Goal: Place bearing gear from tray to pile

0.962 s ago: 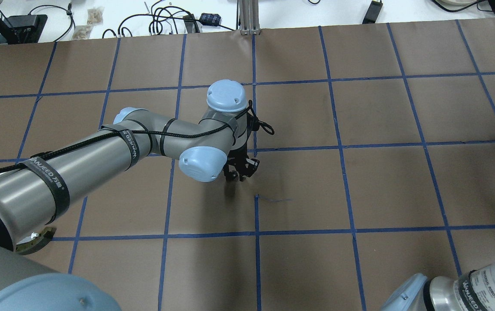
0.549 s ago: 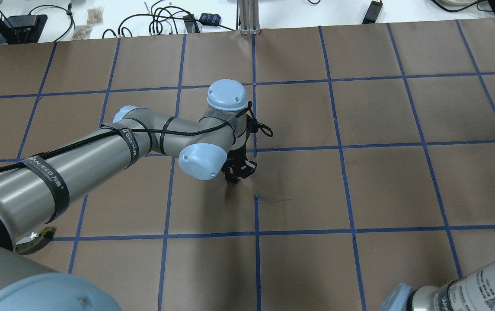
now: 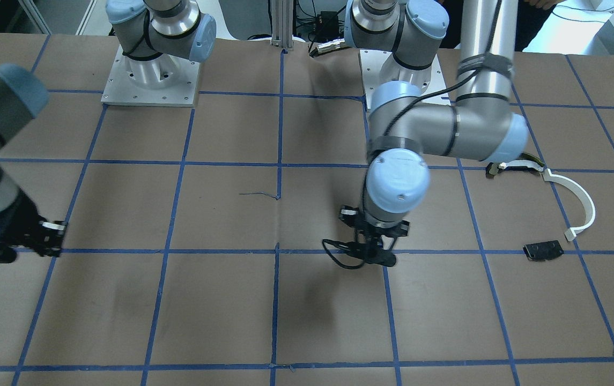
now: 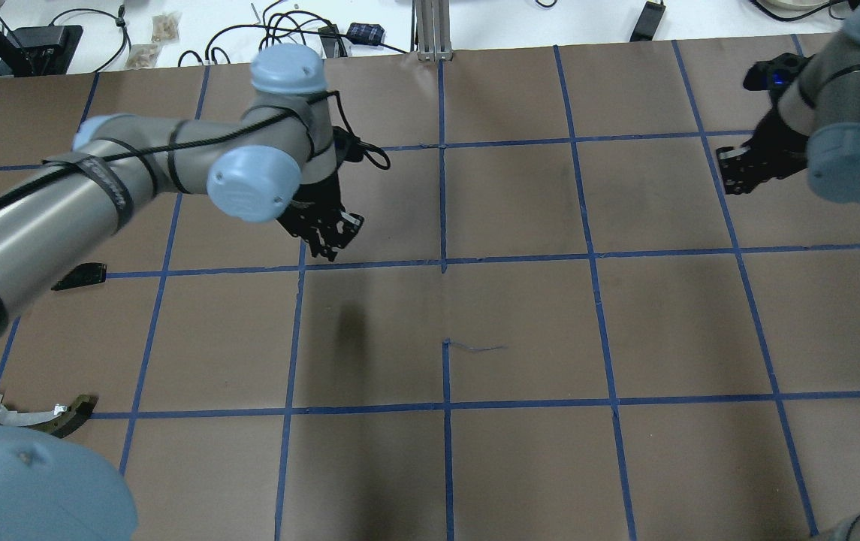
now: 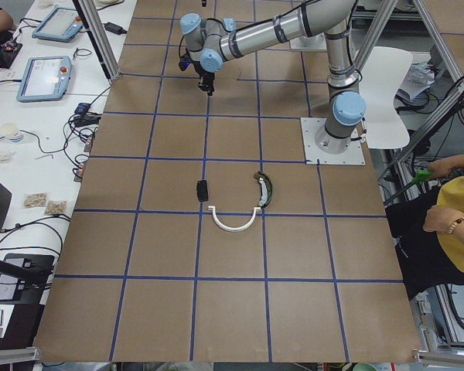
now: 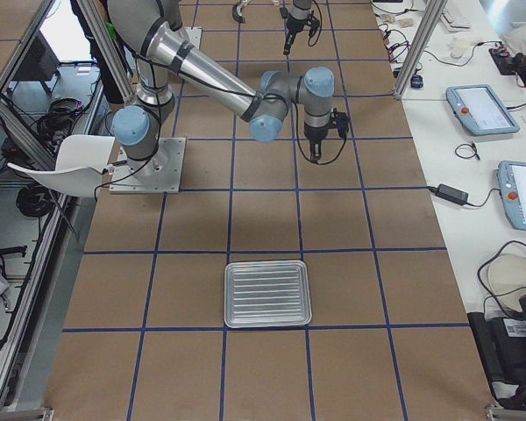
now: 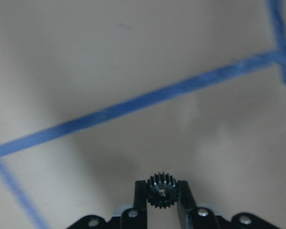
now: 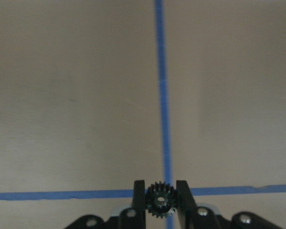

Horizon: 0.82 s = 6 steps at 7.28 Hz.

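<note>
Your left jaws are clamped across the teeth of a small black toothed bearing gear [image 7: 162, 190], pinched so it cannot roll free; your right jaws grip a second black gear [image 8: 158, 199] likewise. The left gear hangs above the brown paper worktop [image 4: 520, 323], well apart from the pile [image 5: 233, 227]: white plastic arc [image 3: 590, 212], dark-and-cream curved piece [image 3: 516, 166], flat black plate [image 3: 542, 250]. It likely rides high to clear them.

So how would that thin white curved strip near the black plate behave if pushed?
The white arc looks thin and narrow, so it is probably light and somewhat springy. Lying flat on the table, it would likely slide or pivot rather than roll.
</note>
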{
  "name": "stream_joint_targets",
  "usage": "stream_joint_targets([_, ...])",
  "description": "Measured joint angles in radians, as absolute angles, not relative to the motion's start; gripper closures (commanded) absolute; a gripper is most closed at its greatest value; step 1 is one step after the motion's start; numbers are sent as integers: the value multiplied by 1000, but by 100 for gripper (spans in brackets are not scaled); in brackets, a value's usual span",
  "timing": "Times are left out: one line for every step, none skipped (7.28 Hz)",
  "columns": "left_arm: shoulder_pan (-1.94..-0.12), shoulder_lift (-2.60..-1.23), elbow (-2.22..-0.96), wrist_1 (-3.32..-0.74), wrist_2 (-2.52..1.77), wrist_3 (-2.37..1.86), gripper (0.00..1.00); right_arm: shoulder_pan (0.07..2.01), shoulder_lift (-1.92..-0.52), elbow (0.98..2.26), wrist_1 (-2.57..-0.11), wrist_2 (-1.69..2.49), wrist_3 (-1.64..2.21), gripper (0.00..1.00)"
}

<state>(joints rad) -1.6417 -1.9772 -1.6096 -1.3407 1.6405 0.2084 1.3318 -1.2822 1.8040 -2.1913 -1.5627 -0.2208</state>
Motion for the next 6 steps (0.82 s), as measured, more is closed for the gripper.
stream_joint_targets([-1546,-1961,-1579,-1390,1660,305,100,1470,-1275,1817,-2198,-1558,-64,95])
stream_joint_targets([-1464,-1950,-1571,-1409,1677,393,100,1635,-1254,1819,-2208,-1556,107,94])
stream_joint_targets([-1402,-1942,-1577,-1413,1684,440,100,1801,-1216,1810,-2239,-1555,279,94])
stream_joint_targets([-1351,-1941,-1588,-1409,1685,472,100,1922,-1173,1792,-2282,-1553,435,85])
stream_joint_targets([-1283,-1944,-1603,-1399,1684,523,100,2007,-1133,1772,-2308,-1551,546,57])
stream_joint_targets([-1202,-1947,-1629,-1370,1684,591,100,2061,-1106,1764,-2319,-1542,597,1])
